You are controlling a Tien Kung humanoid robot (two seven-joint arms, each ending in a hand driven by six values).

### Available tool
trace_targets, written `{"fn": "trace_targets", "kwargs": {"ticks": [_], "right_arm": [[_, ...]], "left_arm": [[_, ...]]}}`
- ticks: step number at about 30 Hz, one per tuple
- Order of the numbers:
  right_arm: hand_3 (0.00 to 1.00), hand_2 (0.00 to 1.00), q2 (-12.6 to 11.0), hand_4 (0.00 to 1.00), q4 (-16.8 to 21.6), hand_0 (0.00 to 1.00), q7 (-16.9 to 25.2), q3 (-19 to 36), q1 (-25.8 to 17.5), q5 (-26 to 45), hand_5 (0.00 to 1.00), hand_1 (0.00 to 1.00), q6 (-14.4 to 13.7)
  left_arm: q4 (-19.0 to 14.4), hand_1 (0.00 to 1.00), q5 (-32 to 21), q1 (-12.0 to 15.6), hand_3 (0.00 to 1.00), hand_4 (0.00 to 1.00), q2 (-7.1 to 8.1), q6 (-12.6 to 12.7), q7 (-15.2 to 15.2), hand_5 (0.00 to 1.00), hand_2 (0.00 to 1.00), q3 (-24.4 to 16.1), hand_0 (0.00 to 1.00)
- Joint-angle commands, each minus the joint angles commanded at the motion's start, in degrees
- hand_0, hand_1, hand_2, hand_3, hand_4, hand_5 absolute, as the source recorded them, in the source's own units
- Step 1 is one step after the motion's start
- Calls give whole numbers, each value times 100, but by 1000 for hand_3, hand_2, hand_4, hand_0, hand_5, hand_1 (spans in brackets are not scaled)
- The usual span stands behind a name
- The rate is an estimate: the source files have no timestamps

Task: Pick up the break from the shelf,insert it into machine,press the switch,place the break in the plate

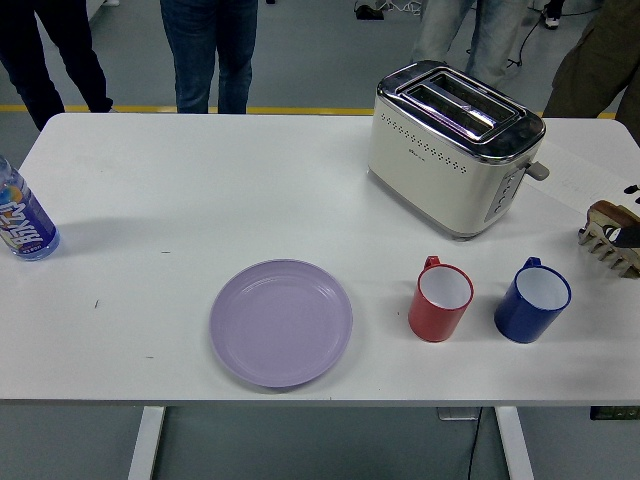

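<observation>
Only a small black bit of the right hand [630, 237] shows, at the very right edge of the picture. It is at the little wooden shelf [603, 215], and so little of it is in view that I cannot tell if it is open or closed, or if it holds anything. The shelf sits on the white bench [200, 190] and is cut off by the picture's edge. I cannot make out the bread on it.

Near the shelf, toward the front, stands a blue cup [532, 300]. A red cup [440, 300] stands just beside it on the left. The two cups do not touch.

Behind the cups is the cream and silver toaster [450, 150]. Its two slots face up, and its lever [538, 170] sticks out on the side toward the shelf.

The purple plate [281, 322] lies flat near the front edge of the bench, left of the red cup. A bottle [22, 215] with a blue label stands far off at the left edge.

People's legs [208, 50] show at the far side of the bench.
</observation>
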Motion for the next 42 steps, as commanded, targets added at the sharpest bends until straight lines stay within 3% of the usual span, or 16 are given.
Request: {"fn": "trace_targets", "kwargs": {"ticks": [4, 5, 10, 11, 16, 17, 22, 23, 28, 29, 34, 35, 40, 41, 42], "right_arm": [[760, 700, -17, 752, 7, 667, -61, -89, 61, -52, 214, 641, -5], [723, 662, -20, 739, 9, 558, -80, -110, 73, -79, 212, 572, 3], [723, 662, -31, 739, -1, 558, -153, -181, 97, -138, 212, 572, 46], [676, 604, -33, 727, -1, 456, -157, -190, 99, -142, 212, 482, 46], [676, 604, -54, 727, 7, 456, -180, -263, 123, -218, 212, 482, 8], [622, 560, -58, 715, 10, 327, -184, -274, 129, -233, 213, 406, -6], [622, 560, -70, 715, 13, 327, -184, -314, 142, -249, 213, 406, -52], [597, 519, -70, 686, 13, 251, -185, -318, 142, -250, 207, 342, -60], [597, 519, -69, 686, 19, 251, -204, -368, 144, -267, 207, 342, -109], [552, 486, -67, 637, 19, 196, -212, -388, 148, -281, 155, 299, -109], [552, 486, -76, 637, 23, 196, -227, -425, 154, -312, 155, 299, -106], [524, 473, -84, 576, 25, 163, -225, -434, 155, -320, 72, 273, -96], [524, 473, -114, 576, 32, 163, -196, -466, 161, -351, 72, 273, -96], [520, 463, -117, 529, 32, 137, -191, -471, 162, -355, 2, 274, -101], [520, 463, -122, 529, 33, 137, -184, -477, 166, -359, 2, 274, -99]], "left_arm": [[0, 489, -6, -4, 540, 323, 0, 2, 0, 813, 476, 4, 629], [0, 489, -11, -5, 540, 326, 1, 2, 0, 814, 476, 8, 629], [0, 489, -14, -4, 540, 326, 1, 4, 2, 814, 476, 9, 629], [0, 488, -14, -4, 540, 325, 0, 4, 2, 813, 476, 8, 630], [0, 488, -8, -3, 540, 325, -1, 2, 5, 813, 476, 4, 630], [0, 489, -6, -4, 540, 326, -1, 1, 5, 814, 476, 3, 629], [0, 489, 8, -9, 540, 326, 0, 1, 8, 814, 476, -7, 629], [0, 489, 7, -9, 540, 327, -1, 1, 8, 815, 476, -7, 630], [0, 489, 3, -2, 540, 327, -4, 5, 8, 815, 476, -9, 630], [0, 489, 14, 2, 539, 327, -4, 3, 11, 815, 476, -16, 630], [0, 489, 50, 16, 539, 327, -6, 0, 18, 815, 476, -39, 630], [0, 488, 59, 22, 539, 327, -6, -2, 20, 816, 475, -45, 630], [0, 488, 97, 41, 539, 327, -7, -6, 26, 816, 475, -71, 630], [0, 488, 100, 44, 539, 328, -7, -7, 26, 817, 475, -72, 629], [0, 488, 109, 46, 539, 328, -8, -7, 27, 817, 475, -80, 629]]}}
